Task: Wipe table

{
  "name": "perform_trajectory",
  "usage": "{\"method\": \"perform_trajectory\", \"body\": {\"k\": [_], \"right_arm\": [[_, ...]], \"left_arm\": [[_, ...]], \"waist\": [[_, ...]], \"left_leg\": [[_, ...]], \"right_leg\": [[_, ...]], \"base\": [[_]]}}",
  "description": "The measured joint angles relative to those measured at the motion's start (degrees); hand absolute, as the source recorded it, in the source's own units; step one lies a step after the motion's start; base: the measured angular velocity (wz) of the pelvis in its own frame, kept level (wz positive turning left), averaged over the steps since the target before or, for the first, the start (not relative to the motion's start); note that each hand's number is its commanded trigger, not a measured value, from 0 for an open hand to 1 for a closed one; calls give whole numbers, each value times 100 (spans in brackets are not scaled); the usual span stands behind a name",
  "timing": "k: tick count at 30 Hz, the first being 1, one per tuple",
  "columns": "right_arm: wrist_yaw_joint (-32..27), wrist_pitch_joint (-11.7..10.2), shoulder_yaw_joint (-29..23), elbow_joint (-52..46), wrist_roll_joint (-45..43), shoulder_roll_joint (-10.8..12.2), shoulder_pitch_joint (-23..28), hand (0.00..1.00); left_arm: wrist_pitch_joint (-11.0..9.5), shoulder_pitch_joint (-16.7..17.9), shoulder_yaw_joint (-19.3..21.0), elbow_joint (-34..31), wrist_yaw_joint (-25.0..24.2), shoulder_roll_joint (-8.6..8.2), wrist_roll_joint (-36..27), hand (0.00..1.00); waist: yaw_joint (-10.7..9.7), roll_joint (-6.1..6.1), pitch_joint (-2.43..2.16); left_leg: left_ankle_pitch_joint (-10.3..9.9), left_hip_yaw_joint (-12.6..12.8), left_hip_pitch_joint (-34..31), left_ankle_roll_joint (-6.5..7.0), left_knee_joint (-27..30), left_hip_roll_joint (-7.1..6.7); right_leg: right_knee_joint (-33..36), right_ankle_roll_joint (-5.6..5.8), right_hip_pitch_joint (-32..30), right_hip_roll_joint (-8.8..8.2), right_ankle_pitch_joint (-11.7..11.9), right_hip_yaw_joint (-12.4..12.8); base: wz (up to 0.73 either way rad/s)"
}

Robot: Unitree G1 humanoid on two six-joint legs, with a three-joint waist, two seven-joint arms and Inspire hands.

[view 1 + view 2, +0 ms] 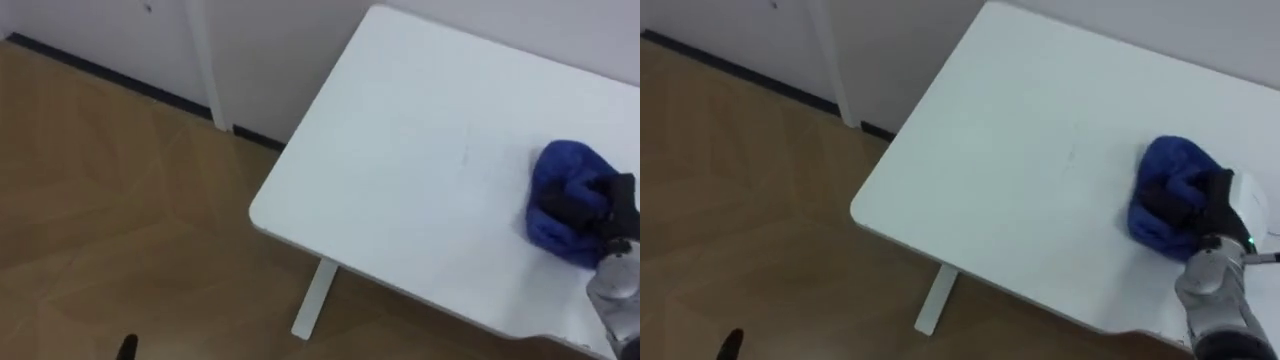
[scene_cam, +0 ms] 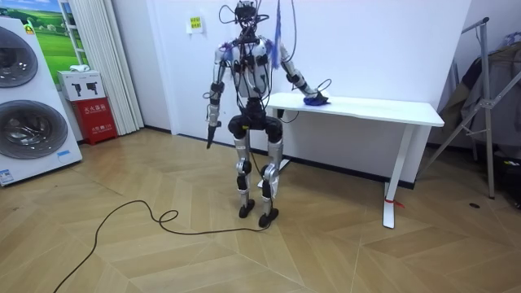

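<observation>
A white desk (image 1: 420, 150) stands against a pale wall (image 1: 260, 50), with wood floor (image 1: 120, 200) beyond its end edge and one white leg (image 1: 315, 300) under the near corner. In the room view a washing machine (image 2: 28, 106) and a red box (image 2: 96, 110) stand side by side, on the room view's left, and a metal rack (image 2: 488, 106) is past the desk's far end. The robot stands upright at the desk's end.

The right arm reaches out over the near edge. The right hand (image 1: 590, 205) has its dark fingers curled into a bunched blue cloth (image 1: 565, 160), grasping it. The cloth lies on the desk close to that near edge, well in from the end corners. The left hand (image 2: 210, 134) hangs by the hip; whether it is clenched or released I cannot tell.

From the cloth to the end edge and back edge the desktop is bare.
</observation>
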Motion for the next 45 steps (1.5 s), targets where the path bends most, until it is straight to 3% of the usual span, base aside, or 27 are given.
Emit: {"method": "perform_trajectory", "body": {"k": [4,6,7,9,11,12,14,16,17,18,19,20,21,23,24,26,28,29,30,31,32,33,36,38,41,42,45], "right_arm": [[-14,458,158,-187,-394,141,-473,100],[-92,973,555,-465,-879,448,-798,100],[-99,1058,750,-503,-981,525,-925,100],[-34,1151,1485,-532,-1341,949,-1567,100],[32,1092,1892,-553,-1345,1043,-1887,100],[120,1002,1967,-591,-1334,1044,-2021,100],[134,909,1881,-593,-1294,1025,-2042,100],[131,722,1683,-590,-1217,984,-1911,100],[117,562,1630,-539,-1132,973,-1733,100],[97,357,1558,-486,-1120,957,-1554,100],[99,259,1499,-491,-1131,901,-1452,100],[113,169,1371,-579,-1123,754,-1213,100],[154,177,1228,-776,-1147,517,-850,100],[189,318,984,-988,-1159,125,-382,100],[194,479,936,-1024,-1175,-35,-241,100],[267,777,929,-1210,-1391,-163,-224,100],[435,934,1011,-1604,-1639,-79,-225,100],[535,1011,1144,-1999,-1859,67,-294,100],[632,1069,1384,-2471,-2077,240,-338,100],[674,1076,1520,-2654,-2115,319,-404,100],[763,1066,1865,-2885,-2216,586,-657,100],[815,1034,2225,-2868,-2254,873,-968,100],[931,721,2415,-2734,-2278,1079,-1308,100],[823,622,2270,-2654,-2272,1048,-1232,100],[361,214,1647,-2345,-1912,743,-594,100],[148,35,1284,-2213,-1741,692,-312,100],[-141,-155,481,-1645,-1384,434,75,100]], "left_arm": [[-77,-233,-294,24,105,-122,-20,0],[-225,-569,-491,300,150,-166,-20,0],[-276,-615,-549,378,181,-167,-19,0],[-343,-866,-631,471,229,-131,9,0],[-352,-1063,-691,409,204,-62,-32,0],[-382,-1104,-696,346,170,14,-9,0],[-376,-1115,-698,232,142,192,-16,0],[-343,-1100,-679,184,103,429,-20,0],[-321,-1055,-676,185,104,622,-66,0],[-312,-977,-533,196,105,772,-65,0],[-315,-932,-389,199,110,788,-68,0],[-315,-773,-167,200,76,806,-81,0],[-316,-546,9,199,53,787,-98,0],[-309,-173,197,199,0,726,-93,0],[-299,37,232,200,-53,686,-48,0],[-301,241,289,210,-130,572,-16,0],[-299,301,301,196,-177,481,40,0],[-299,270,285,171,-182,396,41,0],[-288,161,280,109,-183,328,48,0],[-275,99,276,56,-184,292,46,0],[-265,-60,263,42,-184,204,24,0],[-260,-235,182,36,-184,110,-27,0],[-318,-392,12,-185,-186,-167,-180,0],[-296,-213,63,-302,-163,-165,-218,0],[-137,59,224,-295,-142,-118,-290,0],[-133,229,340,-300,-136,-102,-226,0],[-133,571,831,-284,-135,62,-155,0]], "waist": [[372,170,134],[790,235,169],[917,230,170],[1210,184,151],[1468,101,174],[1599,87,173],[1488,61,168],[1282,-35,175],[1220,-118,169],[1150,-195,162],[1117,-171,149],[1074,-91,160],[1035,-84,133],[925,-53,46],[866,-42,53],[757,-15,73],[763,16,95],[749,98,140],[785,139,159],[806,143,169],[858,143,193],[1024,128,195],[1109,137,178],[1070,141,176],[747,69,147],[574,45,136],[456,-110,33]], "left_leg": [[-218,596,-18,86,419,148],[-319,1044,-156,48,672,324],[-344,1149,-201,15,726,396],[-423,1261,-521,-197,1015,740],[-419,1208,-790,-380,1123,1031],[-353,1024,-965,-546,1141,1214],[-234,578,-1222,-783,1159,1402],[-123,106,-1397,-1060,1179,1526],[-100,-141,-1387,-1304,1186,1682],[-88,-331,-1334,-1586,1181,1827],[-70,-456,-1290,-1678,1150,1989],[30,-532,-1121,-1540,930,2295],[233,-463,-905,-1378,610,2519],[489,-210,-731,-1319,335,2707],[675,137,-668,-1336,375,2714],[698,566,-664,-1344,730,2682],[224,742,-702,-1305,1331,2398],[-292,759,-779,-1145,1727,2049],[-614,775,-833,-911,1888,1657],[-697,772,-843,-803,1845,1468],[-741,755,-833,-733,1637,1153],[-655,692,-711,-728,1411,1053],[-260,694,-512,-690,711,843],[-154,614,-460,-660,439,754],[-34,213,-450,-597,175,518],[-9,118,-401,-577,104,441],[-4,62,-248,-568,-31,367]], "right_leg": [[1588,141,-685,-382,-345,-20],[3182,216,-1351,-966,-553,39],[3391,205,-1438,-1120,-610,84],[3303,237,-1532,-1644,-623,207],[2694,381,-1530,-1793,-534,390],[2040,474,-1508,-1774,-406,529],[1173,515,-1322,-1745,-34,566],[612,556,-1127,-1734,394,332],[516,571,-1029,-1643,566,223],[684,905,-989,-1508,572,27],[889,1114,-978,-1392,405,-70],[1279,822,-1007,-1133,10,-188],[1457,683,-1020,-940,-208,-217],[1535,480,-1012,-712,-387,-275],[1518,379,-977,-654,-439,-285],[1503,201,-957,-590,-469,-247],[1406,16,-890,-482,-444,-116],[1305,-97,-848,-412,-407,-40],[1239,-148,-867,-306,-376,42],[1224,-190,-895,-266,-372,92],[1218,-238,-978,-213,-370,186],[1192,-363,-1065,-163,-363,358],[883,-682,-1098,-143,-328,420],[671,-685,-1009,-179,-286,351],[517,-293,-836,-292,-151,266],[507,-5,-755,-369,-126,274],[210,205,-435,-379,-70,167]], "base": [[-80],[-100],[-112],[-76],[-24],[7],[91],[115],[77],[63],[38],[14],[6],[0],[-4],[-32],[-52],[-51],[-48],[-46],[-58],[-54],[8],[41],[92],[68],[34]]}}
